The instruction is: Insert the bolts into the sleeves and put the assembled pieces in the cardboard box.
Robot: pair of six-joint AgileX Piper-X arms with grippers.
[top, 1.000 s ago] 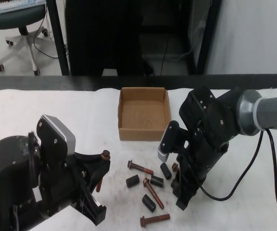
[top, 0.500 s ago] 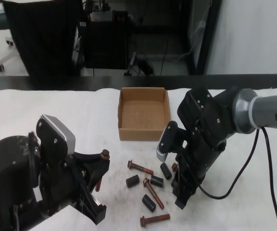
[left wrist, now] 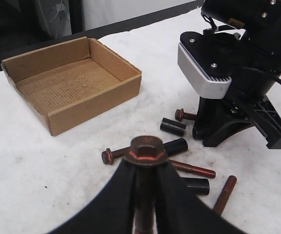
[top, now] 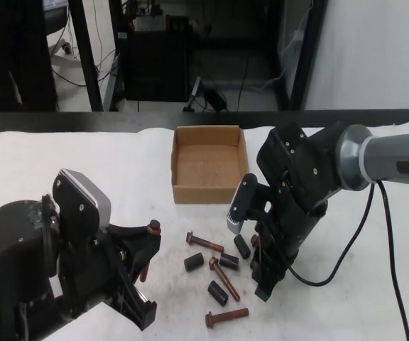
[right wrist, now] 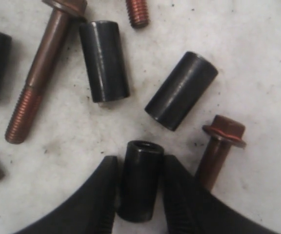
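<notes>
Low at the near side of the counter (top: 62,163), the left jaws are closed on a bolt (left wrist: 145,149). Their two black, curved fingers (left wrist: 112,200) press its shank from both sides. Its hexagonal flanged head, of rusty copper-brown metal, stands out just past their tips. The right arm (top: 311,177) leans down over a group of loose parts, and the right jaws are closed narrowly on a sleeve (right wrist: 139,190). This sleeve is a short black cylinder with a dull, smooth skin and a round bore at its visible end. Whether it rests on the counter or is a little lifted, I cannot tell. Just beside it lies a bolt (right wrist: 219,146) with a hexagonal flanged head of the same brown metal. Near it a second sleeve (right wrist: 181,91) and a third sleeve (right wrist: 104,61) lie on their sides, close together but apart. Next to the third sleeve lies a long bolt (right wrist: 35,78), whose shank is smooth near the head and finely threaded toward the end. The cardboard box (top: 206,193) sits farther back on the counter, behind the loose parts. It is a shallow open tray of brown corrugated cardboard with low walls and a ribbed floor. The counter has a white, slightly rough cover with small dark specks.
</notes>
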